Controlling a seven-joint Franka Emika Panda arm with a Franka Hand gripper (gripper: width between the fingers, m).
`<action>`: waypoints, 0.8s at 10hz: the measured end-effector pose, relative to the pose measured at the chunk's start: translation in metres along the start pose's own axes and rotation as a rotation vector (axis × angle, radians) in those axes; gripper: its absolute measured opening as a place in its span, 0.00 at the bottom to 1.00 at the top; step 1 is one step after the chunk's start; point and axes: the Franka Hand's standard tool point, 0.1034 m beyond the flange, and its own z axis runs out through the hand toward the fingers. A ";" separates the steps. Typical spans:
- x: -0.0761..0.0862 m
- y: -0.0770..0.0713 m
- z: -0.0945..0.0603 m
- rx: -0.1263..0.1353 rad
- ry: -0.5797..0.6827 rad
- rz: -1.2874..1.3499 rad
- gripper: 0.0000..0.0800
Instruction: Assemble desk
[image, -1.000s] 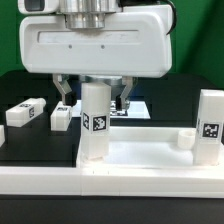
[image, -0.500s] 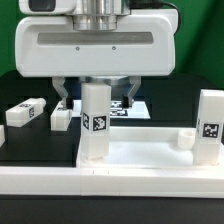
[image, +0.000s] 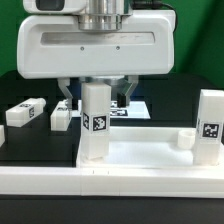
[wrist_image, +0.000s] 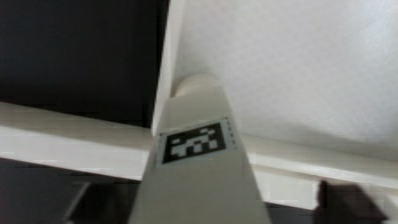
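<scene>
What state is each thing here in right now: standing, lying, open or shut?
Tabletop: flat, rim up.
Centre leg: upright on the tabletop's corner.
Leg at the exterior view's right: upright.
Loose leg: lying on the table.
Second loose leg: lying on the table.
Pincer: open, straddling the centre leg.

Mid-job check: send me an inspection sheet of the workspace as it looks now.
Surface: black table, matte.
Job's things: tabletop lies flat; corner leg stands upright in it; right leg upright at the exterior view's right; loose leg and second loose leg on the table, exterior view's left.
Clutter: nothing seen.
End effector: open, fingers flanking the corner leg's top, gaps showing.
Cables: a black one at the top of the arm.
Surroundings: marker board behind; white border bar in front; green backdrop.
</scene>
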 end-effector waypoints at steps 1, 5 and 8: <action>0.000 0.001 0.000 -0.001 0.001 0.001 0.51; -0.003 0.005 0.000 0.008 -0.007 0.082 0.36; -0.001 0.004 0.001 0.005 -0.001 0.368 0.36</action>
